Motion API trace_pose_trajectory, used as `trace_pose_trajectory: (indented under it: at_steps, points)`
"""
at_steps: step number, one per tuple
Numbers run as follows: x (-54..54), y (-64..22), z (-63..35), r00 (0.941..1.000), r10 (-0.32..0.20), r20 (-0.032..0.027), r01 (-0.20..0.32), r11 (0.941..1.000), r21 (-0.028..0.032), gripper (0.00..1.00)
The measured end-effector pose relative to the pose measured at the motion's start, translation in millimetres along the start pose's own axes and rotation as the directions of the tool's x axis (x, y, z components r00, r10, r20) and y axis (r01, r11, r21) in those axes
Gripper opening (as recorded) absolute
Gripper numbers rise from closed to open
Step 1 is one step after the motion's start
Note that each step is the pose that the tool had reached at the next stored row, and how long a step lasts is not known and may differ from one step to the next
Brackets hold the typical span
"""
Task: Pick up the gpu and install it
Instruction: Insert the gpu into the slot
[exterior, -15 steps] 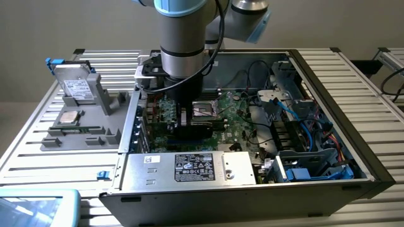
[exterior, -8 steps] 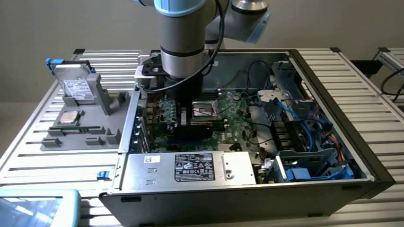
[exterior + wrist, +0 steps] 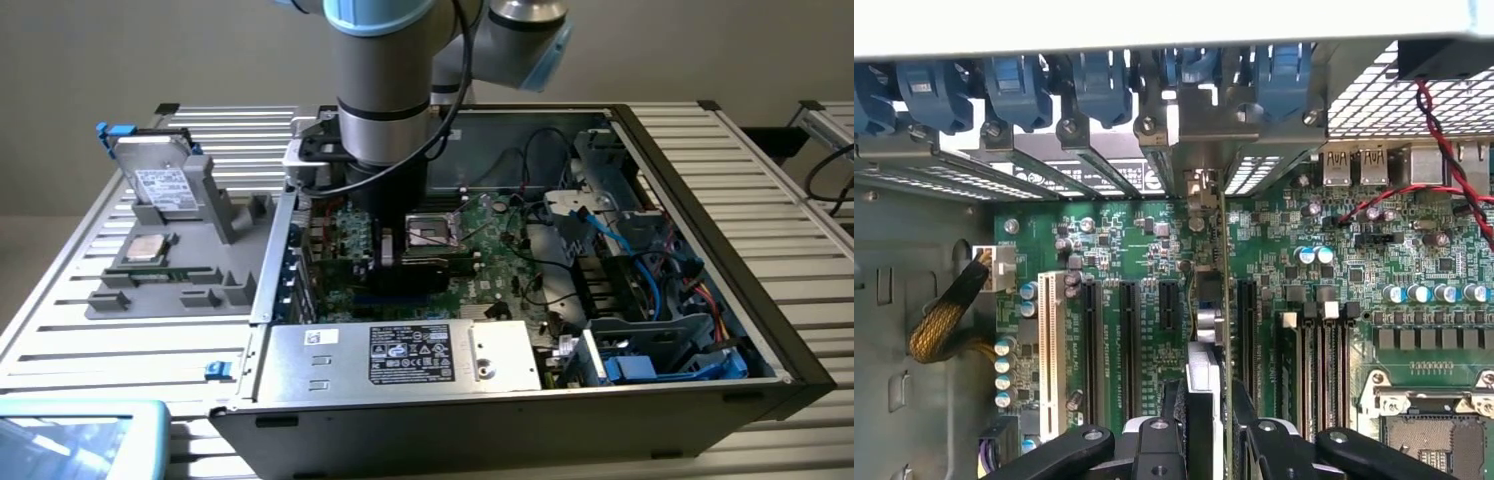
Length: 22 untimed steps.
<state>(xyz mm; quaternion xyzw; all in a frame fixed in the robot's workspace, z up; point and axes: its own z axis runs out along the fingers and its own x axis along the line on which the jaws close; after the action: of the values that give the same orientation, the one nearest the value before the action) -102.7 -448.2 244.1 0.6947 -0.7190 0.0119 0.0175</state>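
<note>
Open PC case sits on the slatted table, and the arm goes straight down into its half on the exterior view's left. The gpu stands on edge over the motherboard slots, gripper clamped on both its faces.

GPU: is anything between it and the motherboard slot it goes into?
Nothing visible does. The gripper holds the gpu edge-on above the motherboard slots; the slot directly beneath is hidden by the card.

gpu: thin card, upright on edge, inside PC case, over mobo slots.
</note>
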Motion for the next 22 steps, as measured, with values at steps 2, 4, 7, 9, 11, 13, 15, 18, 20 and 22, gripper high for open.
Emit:
trace_pose_trajectory:
  at_steps: [2,4,7,9,11,13,15,18,20,22]
  points:
    - [0.0,0.4,0.1,1.0,0.0,0.0,0.0,1.0,0.0018,0.28]
    - [0.0,0.6,0.2,1.0,0.001,0.0002,-0.001,1.0,0.0033,0.28]
    - [0.0,0.8,0.4,1.0,0.001,-0.0002,-0.001,1.0,0.0039,0.28]
    - [0.1,0.8,0.4,1.0,0.002,-0.0001,-0.002,1.0,0.0039,0.28]
    - [0.2,0.8,0.5,1.0,0.002,0.0001,-0.002,1.0,0.0039,0.28]
    - [0.2,0.9,0.5,1.0,0.002,0.0001,-0.002,1.0,0.0039,0.28]
    - [1.4,0.8,0.9,1.0,0.002,0.0009,-0.002,1.0,0.0043,0.28]
    - [1.2,0.9,0.5,1.0,0.002,0.0001,-0.002,1.0,0.0039,0.28]
    - [0.9,1.1,0.5,1.0,0.002,-0.0001,-0.002,1.0,0.0039,0.28]
    - [0.2,1.6,0.4,1.0,0.002,-0.0003,-0.002,1.0,0.004,0.28]
